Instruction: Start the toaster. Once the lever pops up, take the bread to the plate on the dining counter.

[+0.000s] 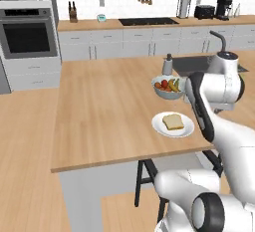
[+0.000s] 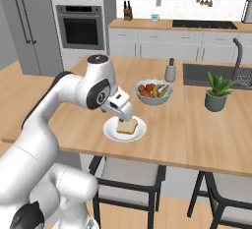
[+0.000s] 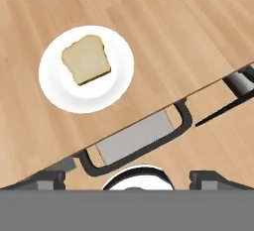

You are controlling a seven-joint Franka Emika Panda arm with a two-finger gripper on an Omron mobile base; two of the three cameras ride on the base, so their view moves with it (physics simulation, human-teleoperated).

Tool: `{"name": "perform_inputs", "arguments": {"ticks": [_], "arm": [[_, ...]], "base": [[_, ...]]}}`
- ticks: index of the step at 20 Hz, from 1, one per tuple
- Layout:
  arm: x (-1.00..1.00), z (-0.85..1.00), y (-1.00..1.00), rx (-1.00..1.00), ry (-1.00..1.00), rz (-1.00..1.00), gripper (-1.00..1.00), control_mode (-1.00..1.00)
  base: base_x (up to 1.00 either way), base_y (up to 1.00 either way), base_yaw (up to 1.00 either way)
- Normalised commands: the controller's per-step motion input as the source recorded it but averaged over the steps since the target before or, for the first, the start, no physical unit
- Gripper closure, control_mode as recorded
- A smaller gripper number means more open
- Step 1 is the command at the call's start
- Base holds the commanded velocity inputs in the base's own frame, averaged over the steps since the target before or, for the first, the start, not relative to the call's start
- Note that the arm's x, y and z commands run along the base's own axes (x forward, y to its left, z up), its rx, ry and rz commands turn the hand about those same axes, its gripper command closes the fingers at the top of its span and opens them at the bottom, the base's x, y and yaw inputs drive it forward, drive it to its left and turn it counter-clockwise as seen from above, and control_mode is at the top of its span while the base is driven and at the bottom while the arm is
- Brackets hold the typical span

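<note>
Looks all but finished: bread (image 3: 86,59) lying flat on the plate (image 3: 116,84), near the edge of the dining worktop (image 1: 99,116), beside the fruit bowl (image 1: 167,91). End effector (image 2: 125,115) hanging well above the worktop, off to the side of the plate, fingers spread wide, holding nothing; contact hard to rule out from the right base view alone. Left, probably, only to withdraw. Slice pale tan, golden-brown crust, roughly square

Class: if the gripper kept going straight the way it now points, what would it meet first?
Most likely the dining counter near its edge, beside the plate with the bread. The open gripper points down; depth is unclear.
</note>
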Motion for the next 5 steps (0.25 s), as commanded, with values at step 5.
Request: {"name": "perform_inputs", "arguments": {"ticks": [5], "arm": [[-0.96,0.00,-0.01,0.00,0.08,-0.15,-1.00,-1.00]], "base": [[0.00,0.00,0.00]]}}
